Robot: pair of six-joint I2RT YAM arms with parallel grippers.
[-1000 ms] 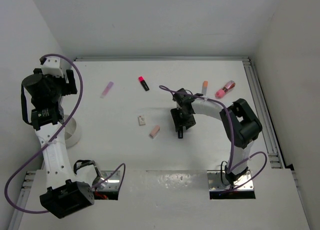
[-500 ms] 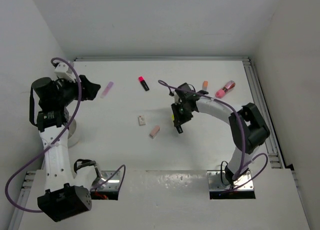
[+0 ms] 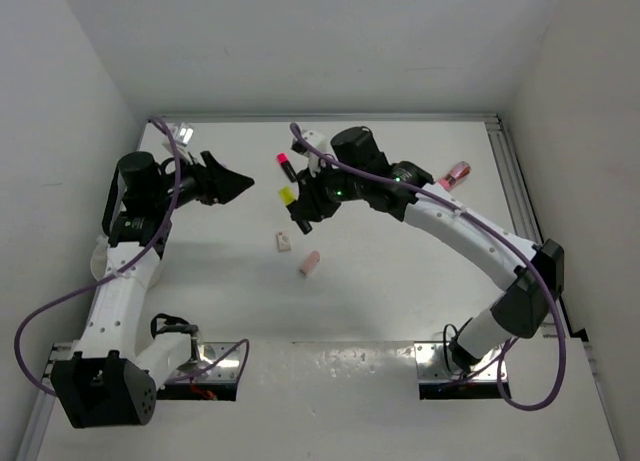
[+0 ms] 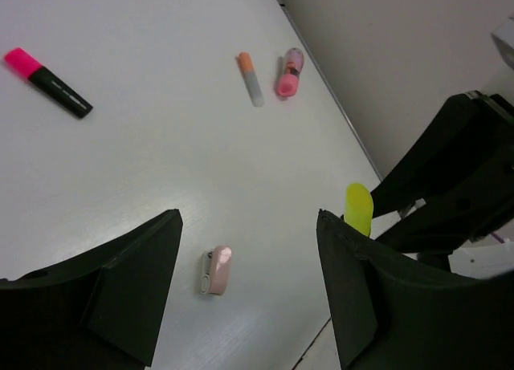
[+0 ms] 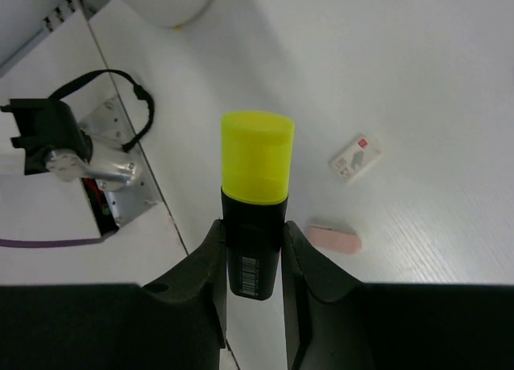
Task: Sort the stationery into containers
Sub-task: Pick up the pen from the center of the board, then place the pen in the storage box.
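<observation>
My right gripper point(image 3: 300, 209) is shut on a black highlighter with a yellow cap point(image 5: 257, 157), held above the table; the cap sticks out past the fingers point(image 5: 210, 258). My left gripper point(image 4: 247, 250) hangs open and empty over the left middle of the table point(image 3: 225, 186). Below lie a pink eraser point(image 4: 217, 270) and a whitish eraser point(image 3: 284, 242). A pink-capped highlighter point(image 3: 285, 164) lies further back. An orange-capped marker point(image 4: 250, 79) and a small pink bottle point(image 4: 289, 71), apparently on its side, lie at the far right. The white tub point(image 3: 100, 264) stands at the left, mostly behind the left arm.
A metal rail point(image 3: 520, 211) runs along the table's right edge. White walls close in the left, far and right sides. The arm bases and cable loops point(image 3: 200, 356) sit at the near edge.
The right gripper shut on the yellow-capped highlighter, lifted it and swung it left and farther back. The left arm swung away from the tub toward the table's middle.
</observation>
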